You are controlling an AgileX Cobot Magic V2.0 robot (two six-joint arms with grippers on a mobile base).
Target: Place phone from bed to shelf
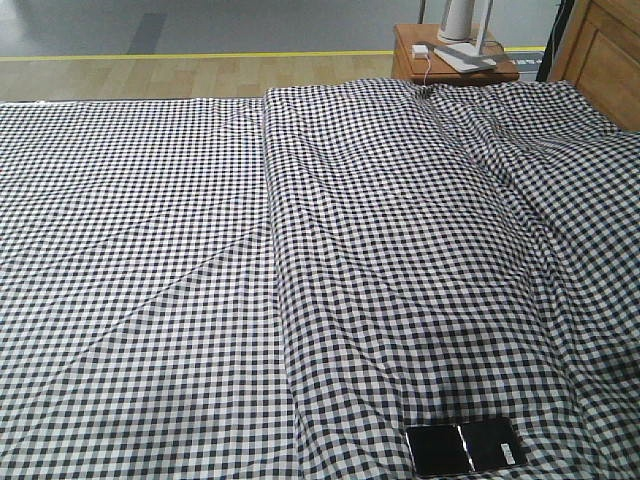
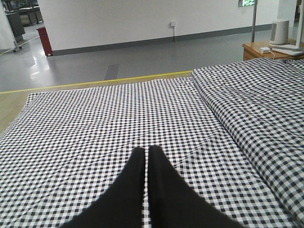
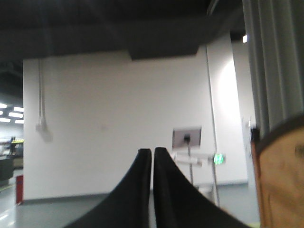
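- phone [image 1: 465,447]: glossy black slab lying flat on the bed at the near edge of the front view, right of centre. A pale crease line runs across its middle and a small white sticker sits near its right end. Nothing touches it.
- bed [image 1: 150,250]: black-and-white gingham, wrinkled, fills most of the front view. A raised upper layer [image 1: 400,250] covers the right part, its folded edge running from near to far. The phone rests on this layer.
- left end effector [image 2: 146,149]: black fingers pressed together with only a hairline seam between them, holding nothing. It hangs over the flatter left part of the bed and points toward the far edge.
- right end effector [image 3: 153,151]: black fingers together, nothing between them, aimed at a white wall [image 3: 118,118]. No bed or phone shows in that view. A blurred wooden panel [image 3: 280,180] sits at its right edge.
- nightstand [image 1: 408,62]: brown, just beyond the bed's far right corner. A small white box [image 1: 420,49] with a cable sits on top.
- white cylindrical appliance [image 2: 279,32]: stands on the nightstand.
- yellow floor line [image 1: 150,56]: runs beyond the bed's far edge, with grey floor past it.
- red bin [image 2: 45,40]: far left, by the white wall.
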